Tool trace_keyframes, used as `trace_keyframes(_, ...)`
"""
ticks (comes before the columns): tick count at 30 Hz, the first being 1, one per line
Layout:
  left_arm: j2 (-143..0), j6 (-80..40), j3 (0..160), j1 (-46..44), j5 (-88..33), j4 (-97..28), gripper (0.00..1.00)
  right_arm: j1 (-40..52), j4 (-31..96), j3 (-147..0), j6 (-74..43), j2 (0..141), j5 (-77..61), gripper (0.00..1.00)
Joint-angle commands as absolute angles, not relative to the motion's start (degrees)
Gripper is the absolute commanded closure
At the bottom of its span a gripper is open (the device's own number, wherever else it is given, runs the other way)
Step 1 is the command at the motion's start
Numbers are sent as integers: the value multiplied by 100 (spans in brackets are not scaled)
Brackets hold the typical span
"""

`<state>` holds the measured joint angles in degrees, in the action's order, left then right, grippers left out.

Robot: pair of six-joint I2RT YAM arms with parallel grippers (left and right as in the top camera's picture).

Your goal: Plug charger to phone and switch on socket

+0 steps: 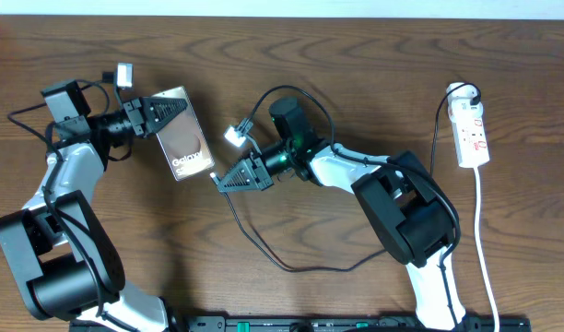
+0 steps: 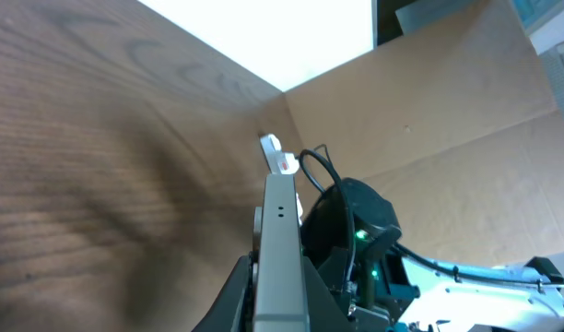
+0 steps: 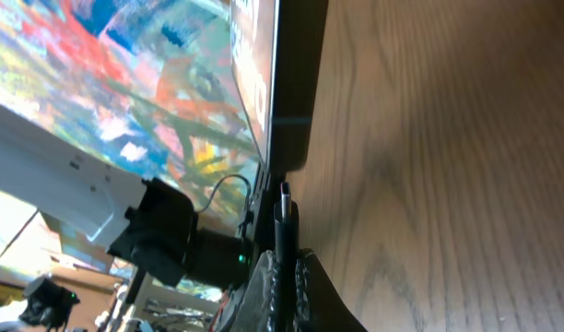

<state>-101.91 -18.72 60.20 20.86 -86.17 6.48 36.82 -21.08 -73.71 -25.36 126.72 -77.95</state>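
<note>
Two grips set: my left gripper (image 1: pixel 176 109) clamps the phone (image 1: pixel 190 148), my right gripper (image 1: pixel 222 179) pinches the charger tip (image 3: pixel 284 198), which should slide in straight, slow and unforced.

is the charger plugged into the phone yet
Out, not yet plugged. The charger tip, pinched in the right gripper, stops just short of the end edge of the phone.

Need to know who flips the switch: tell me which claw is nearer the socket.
Right. The right claw sits in the middle, gripping the charger, with the socket well off to its right. The left claw, holding the phone, is even farther left.
</note>
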Motion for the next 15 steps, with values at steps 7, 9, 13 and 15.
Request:
trace_keyframes(7, -10217, -2842, 6012, 2119, -8586, 1302, 92, 3767, -3026, -7441, -3983, 12613, -7432, 99)
trace_keyframes(9, -10217, -2845, 6012, 2121, -8523, 1299, 92, 3793, -3028, -7441, -3981, 12613, -7452, 99)
trace_keyframes(13, -10217, -2910, 6012, 2121, -8366, 1310, 93, 3837, -3087, -7441, -3981, 12613, -7474, 99)
trace_keyframes(15, -10217, -2932, 6012, 2121, -8326, 1323, 92, 3848, -3116, -7441, -3983, 12613, -7474, 99)
